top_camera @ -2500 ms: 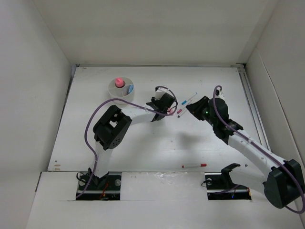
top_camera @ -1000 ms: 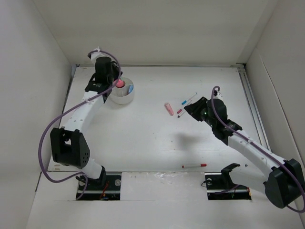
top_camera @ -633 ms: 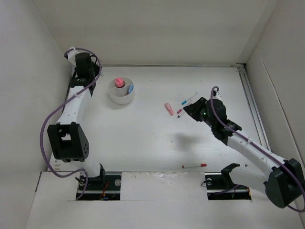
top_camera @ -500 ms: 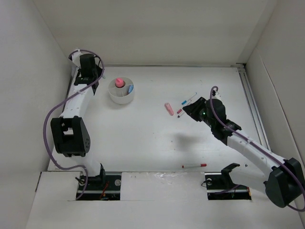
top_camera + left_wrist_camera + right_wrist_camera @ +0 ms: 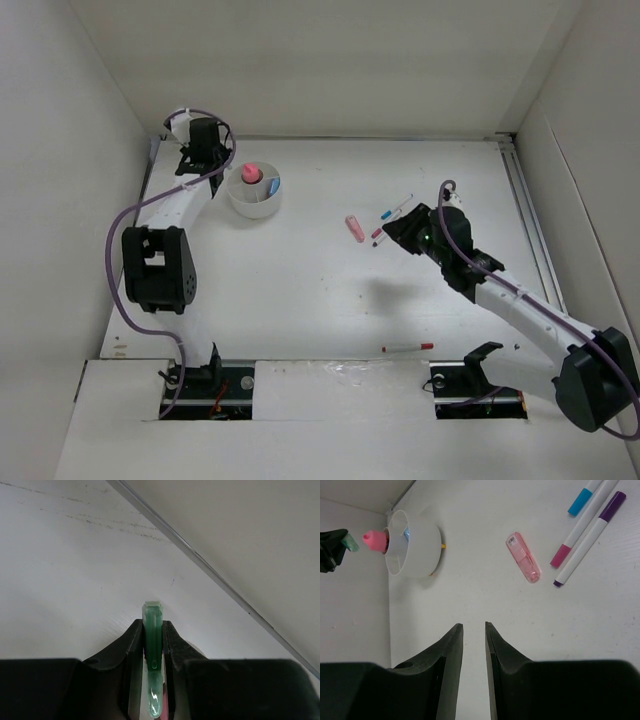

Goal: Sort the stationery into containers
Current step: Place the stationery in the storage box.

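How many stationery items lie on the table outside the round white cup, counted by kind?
Thin white pens: 4 (blue-capped, pink-capped, purple-capped, red-capped)
Flat pink plastic case: 1
Total: 5

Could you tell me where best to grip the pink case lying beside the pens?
Grip the pink case at mid-length, across its narrow width, coming from above. It lies flat, long and slim, with bare table along both long sides. The pens lie apart from it, so there should be room.
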Robot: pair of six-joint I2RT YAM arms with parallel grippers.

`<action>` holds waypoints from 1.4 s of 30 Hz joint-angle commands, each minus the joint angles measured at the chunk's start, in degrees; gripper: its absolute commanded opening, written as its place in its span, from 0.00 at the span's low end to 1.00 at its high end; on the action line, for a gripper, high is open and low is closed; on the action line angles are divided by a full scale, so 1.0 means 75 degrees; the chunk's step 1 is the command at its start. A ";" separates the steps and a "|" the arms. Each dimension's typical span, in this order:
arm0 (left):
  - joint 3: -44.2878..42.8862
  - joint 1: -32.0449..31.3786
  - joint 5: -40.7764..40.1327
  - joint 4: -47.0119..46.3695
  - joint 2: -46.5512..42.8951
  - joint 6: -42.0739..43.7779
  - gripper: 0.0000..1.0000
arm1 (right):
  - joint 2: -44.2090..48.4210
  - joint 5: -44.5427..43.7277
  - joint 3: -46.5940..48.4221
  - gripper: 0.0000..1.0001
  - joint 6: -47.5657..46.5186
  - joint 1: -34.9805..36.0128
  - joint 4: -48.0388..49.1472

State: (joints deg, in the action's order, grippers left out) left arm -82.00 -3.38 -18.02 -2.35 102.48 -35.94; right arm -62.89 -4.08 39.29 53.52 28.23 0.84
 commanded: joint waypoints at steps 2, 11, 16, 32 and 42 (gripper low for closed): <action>-0.0140 0.0040 -0.0269 -0.0460 0.0398 0.0105 0.04 | -0.0063 -0.0136 0.0340 0.30 -0.0104 0.0068 0.0239; -0.0505 -0.0112 -0.0621 -0.0308 0.0903 0.0246 0.04 | -0.0063 -0.0206 0.0410 0.30 -0.0104 0.0068 0.0239; -0.0645 -0.0182 -0.0807 -0.0308 0.1067 0.0316 0.04 | -0.0134 -0.0206 0.0410 0.30 -0.0104 0.0068 0.0239; -0.1302 -0.0780 -0.1933 -0.0109 0.1594 0.0877 0.06 | -0.0134 -0.0206 0.0410 0.30 -0.0104 0.0068 0.0239; -0.1383 -0.1108 -0.2648 -0.0179 0.1805 0.1264 0.12 | -0.0134 -0.0206 0.0410 0.30 -0.0104 0.0068 0.0239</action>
State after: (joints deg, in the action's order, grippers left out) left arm -89.45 -11.14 -35.07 -3.01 115.59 -28.25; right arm -64.14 -4.71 39.70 53.52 28.23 0.84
